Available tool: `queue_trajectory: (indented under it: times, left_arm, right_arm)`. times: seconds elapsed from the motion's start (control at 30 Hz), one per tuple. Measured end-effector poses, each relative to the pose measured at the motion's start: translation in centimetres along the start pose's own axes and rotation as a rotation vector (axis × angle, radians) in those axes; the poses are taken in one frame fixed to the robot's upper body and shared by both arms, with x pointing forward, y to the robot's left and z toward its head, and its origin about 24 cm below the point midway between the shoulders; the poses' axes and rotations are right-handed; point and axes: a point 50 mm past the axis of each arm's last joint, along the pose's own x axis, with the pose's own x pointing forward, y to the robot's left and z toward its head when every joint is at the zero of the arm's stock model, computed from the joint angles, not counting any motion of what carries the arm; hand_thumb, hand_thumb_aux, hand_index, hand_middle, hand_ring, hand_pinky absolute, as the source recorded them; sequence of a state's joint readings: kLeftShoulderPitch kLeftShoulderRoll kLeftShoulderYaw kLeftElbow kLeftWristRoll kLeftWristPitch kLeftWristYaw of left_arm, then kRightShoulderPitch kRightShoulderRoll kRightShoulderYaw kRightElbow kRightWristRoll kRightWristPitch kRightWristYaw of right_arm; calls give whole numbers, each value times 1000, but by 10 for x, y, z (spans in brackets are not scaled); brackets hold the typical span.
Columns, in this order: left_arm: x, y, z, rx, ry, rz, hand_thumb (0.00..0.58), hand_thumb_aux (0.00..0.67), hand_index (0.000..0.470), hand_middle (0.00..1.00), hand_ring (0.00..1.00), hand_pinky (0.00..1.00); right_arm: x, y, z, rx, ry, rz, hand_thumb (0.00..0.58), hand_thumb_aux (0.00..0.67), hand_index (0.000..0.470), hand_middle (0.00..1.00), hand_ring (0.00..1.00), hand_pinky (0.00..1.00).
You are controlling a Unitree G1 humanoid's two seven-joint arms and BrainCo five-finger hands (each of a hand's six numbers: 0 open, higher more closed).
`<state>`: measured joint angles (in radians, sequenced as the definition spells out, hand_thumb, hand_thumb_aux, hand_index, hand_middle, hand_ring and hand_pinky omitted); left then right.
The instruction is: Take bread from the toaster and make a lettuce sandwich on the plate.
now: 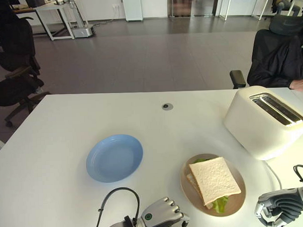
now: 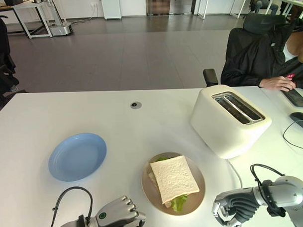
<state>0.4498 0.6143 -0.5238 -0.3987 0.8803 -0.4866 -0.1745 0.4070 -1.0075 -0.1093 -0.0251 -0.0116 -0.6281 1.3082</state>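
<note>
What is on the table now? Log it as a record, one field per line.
table: white
toaster: white, far right, slots look empty
tan plate: near right, between the two hands
sandwich: on the tan plate
lettuce: showing at the sandwich's near edge
blue plate: left of the tan plate, apart from it
left hand: near edge, fingers curled, holding nothing
right hand: near right corner, fingers curled, holding nothing

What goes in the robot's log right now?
sandwich: on tan plate | toaster: slots empty | blue plate: at left | left hand: curled, free | right hand: curled, free
</note>
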Motion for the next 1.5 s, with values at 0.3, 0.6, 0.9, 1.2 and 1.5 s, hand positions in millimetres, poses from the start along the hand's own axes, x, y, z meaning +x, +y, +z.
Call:
queue_trajectory:
  times: [0.3, 0.6, 0.9, 1.2, 1.5]
  left_arm:
    - [33, 6, -15, 51, -55, 39, 580, 670, 470, 1000, 1000, 1000]
    - [57, 47, -66, 198, 163, 180, 580, 670, 470, 1000, 1000, 1000]
    - [82, 72, -100, 298, 273, 235, 580, 670, 470, 1000, 1000, 1000]
    - [93, 74, -104, 283, 282, 263, 580, 670, 470, 1000, 1000, 1000]
    - [80, 63, -77, 112, 238, 333, 62, 37, 26, 298, 298, 298]
  right_arm:
    - [27, -20, -12, -23, 0, -172, 580, 670, 470, 992, 992, 992]
    - [65, -71, -2, -36, 5, -484, 580, 670, 470, 1000, 1000, 1000]
    - [100, -122, 15, 4, 21, -681, 580, 670, 470, 996, 996, 996]
    - [116, -154, 20, 35, 19, -775, 580, 670, 470, 973, 973, 973]
    - [113, -149, 29, 50, -85, -825, 543, 502, 352, 910, 910, 910]
